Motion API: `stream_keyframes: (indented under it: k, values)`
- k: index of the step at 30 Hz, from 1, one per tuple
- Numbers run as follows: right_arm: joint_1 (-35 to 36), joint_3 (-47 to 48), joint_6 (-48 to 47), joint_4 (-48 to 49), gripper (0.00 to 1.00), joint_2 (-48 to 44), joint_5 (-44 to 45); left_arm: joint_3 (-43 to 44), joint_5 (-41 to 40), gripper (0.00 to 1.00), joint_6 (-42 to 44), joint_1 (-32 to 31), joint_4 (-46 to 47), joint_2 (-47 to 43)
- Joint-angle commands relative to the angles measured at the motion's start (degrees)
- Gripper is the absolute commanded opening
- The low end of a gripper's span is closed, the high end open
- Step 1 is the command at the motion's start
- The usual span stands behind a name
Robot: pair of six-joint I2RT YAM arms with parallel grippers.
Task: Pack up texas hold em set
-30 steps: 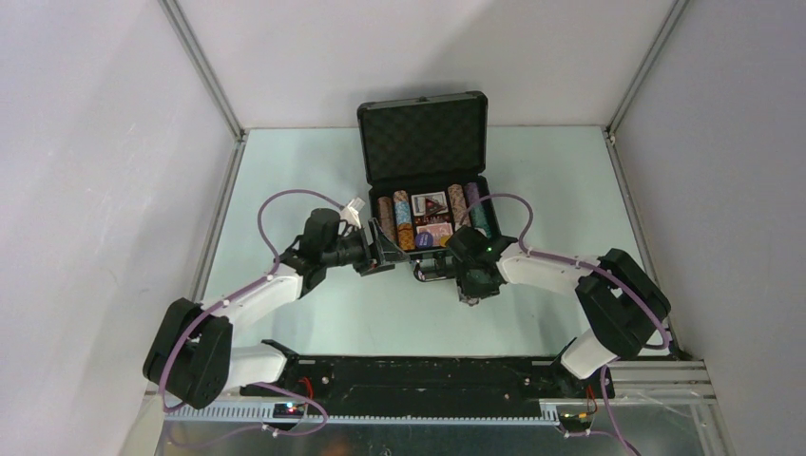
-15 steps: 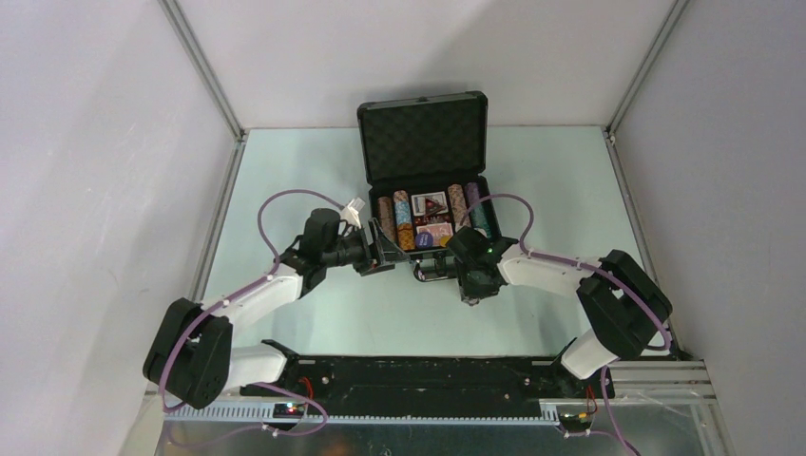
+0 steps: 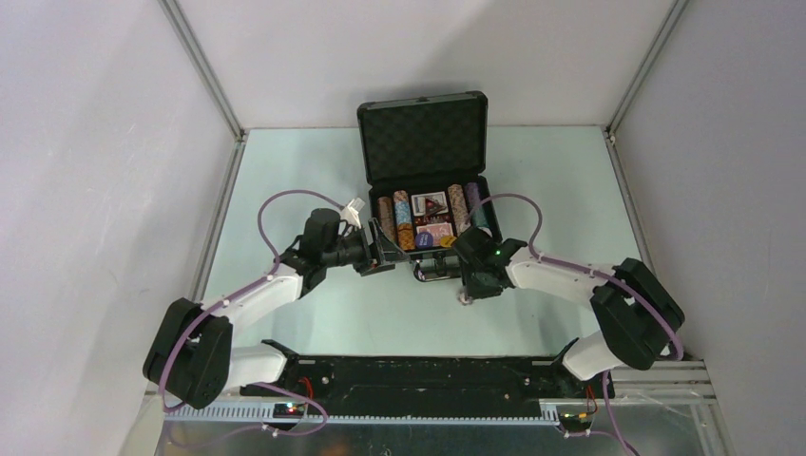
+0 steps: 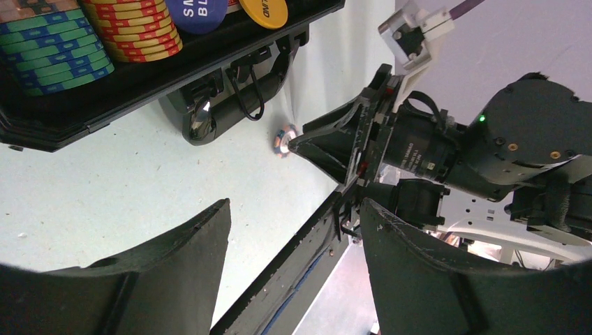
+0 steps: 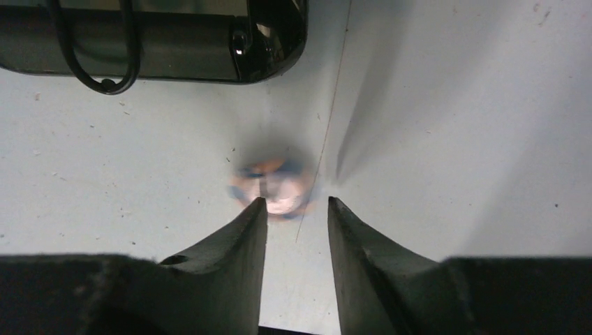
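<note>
One loose chip of the set lies on the desk, just in front of the case and near its handle. The right claw is low over the desk with its tips just beside this chip. Its jaws are closing, with a narrow gap and nothing between them. The step in hand seems to be picking up this chip. To do it well, the claw should probably go a little forward so that the chip sits between both fingers before they close. A thin chip lying flat can easily slide away or flip, so a slow squeeze on its edge looks safer. The chip is blurred in the right wrist view; it looks pale with orange and blue marks on the rim. The case is black and stands at the middle of the desk with the lid up, showing dark foam. In the lower half I see chip stacks in striped green-blue and red-yellow, two card decks in the middle, and a blue disc beside a yellow disc. The left claw waits at the case's front left corner, jaws wide apart and empty.
</note>
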Motion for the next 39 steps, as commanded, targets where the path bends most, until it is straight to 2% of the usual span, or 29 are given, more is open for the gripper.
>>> stream_keyframes:
  k: [1,12,13,16,18,20,25,32,39]
  values:
    - [-1.25,1.93,-0.87,-1.17,0.00,-3.60,-0.27,1.47,-0.56,0.72,-0.20,-0.42,2.00,0.10]
    - [-2.65,2.87,-1.39,-0.61,0.00,-4.79,-1.87,1.52,-0.45,0.72,-0.30,-0.41,1.99,0.12]
    - [-2.46,2.91,-1.28,-0.11,0.02,-4.56,-2.62,1.52,-0.45,0.72,-0.30,-0.41,2.00,0.08]
    - [-0.81,3.53,-0.79,0.77,0.37,-3.87,-3.23,1.08,-0.52,0.72,-0.22,-0.41,2.00,-0.01]
    - [0.64,4.51,-0.24,1.10,0.51,-2.90,-3.13,0.68,-0.61,0.72,-0.14,-0.41,2.00,0.00]
    - [1.89,5.62,0.14,1.52,0.58,-1.39,-3.32,0.13,-0.73,0.72,-0.13,-0.42,1.99,-0.30]
    - [4.41,9.04,1.04,1.98,0.63,3.24,-3.33,-1.65,-1.42,0.72,-0.27,-0.40,1.93,-1.80]
    - [6.01,11.45,2.17,1.61,0.77,9.78,-3.47,-3.48,-1.72,0.72,-0.52,-0.44,1.98,-3.41]
    - [7.34,12.38,2.54,1.09,0.79,13.50,-0.61,-4.47,-2.46,0.72,-0.53,-0.44,1.97,-4.35]
